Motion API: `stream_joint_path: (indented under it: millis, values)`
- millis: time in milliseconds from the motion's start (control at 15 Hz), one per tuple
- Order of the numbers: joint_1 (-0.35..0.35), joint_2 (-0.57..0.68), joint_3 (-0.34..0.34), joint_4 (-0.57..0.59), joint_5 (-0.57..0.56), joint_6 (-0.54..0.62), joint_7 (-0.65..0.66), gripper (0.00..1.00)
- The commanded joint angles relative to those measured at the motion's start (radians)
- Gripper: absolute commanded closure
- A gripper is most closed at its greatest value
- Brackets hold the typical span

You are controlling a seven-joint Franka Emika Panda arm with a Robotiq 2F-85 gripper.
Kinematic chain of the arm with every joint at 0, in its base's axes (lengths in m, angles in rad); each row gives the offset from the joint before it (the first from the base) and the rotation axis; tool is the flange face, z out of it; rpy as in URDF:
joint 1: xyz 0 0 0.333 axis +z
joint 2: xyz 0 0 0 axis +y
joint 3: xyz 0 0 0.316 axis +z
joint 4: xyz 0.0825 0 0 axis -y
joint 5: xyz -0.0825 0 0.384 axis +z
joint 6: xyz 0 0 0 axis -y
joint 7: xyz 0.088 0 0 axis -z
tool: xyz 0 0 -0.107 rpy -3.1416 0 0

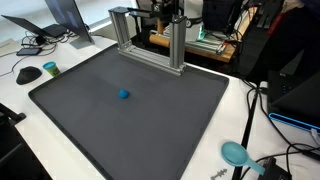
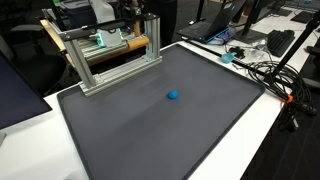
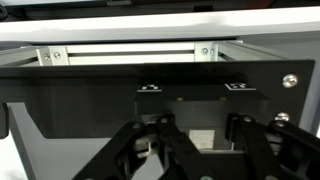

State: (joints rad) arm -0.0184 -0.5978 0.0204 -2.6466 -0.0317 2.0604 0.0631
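A small blue object [image 1: 124,95] lies alone near the middle of the dark grey mat [image 1: 90,120], and shows in both exterior views [image 2: 173,96]. My gripper [image 3: 200,150] is far from it, up at the back behind the aluminium frame [image 1: 150,45]. In the exterior views only part of the dark arm [image 1: 168,10] shows there [image 2: 135,12]. In the wrist view the two black fingers stand apart with something between them. They face a black plate [image 3: 90,90] with two small markers and the frame's rail [image 3: 130,52].
The aluminium frame [image 2: 110,55] stands along the mat's back edge. A laptop [image 1: 65,15], a mouse [image 1: 28,73] and a small tub with a teal lid [image 1: 50,68] lie on the white table. A teal scoop-like object [image 1: 235,152] and cables [image 2: 270,70] lie beside the mat.
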Motion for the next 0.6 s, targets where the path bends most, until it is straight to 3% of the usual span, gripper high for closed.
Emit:
stream_joint_path:
  millis: [0, 533]
  values:
    - [-0.001, -0.004, 0.009, 0.006, 0.007, -0.021, 0.031, 0.78]
    - [-0.017, 0.028, -0.019, 0.113, 0.033, 0.013, 0.065, 0.78]
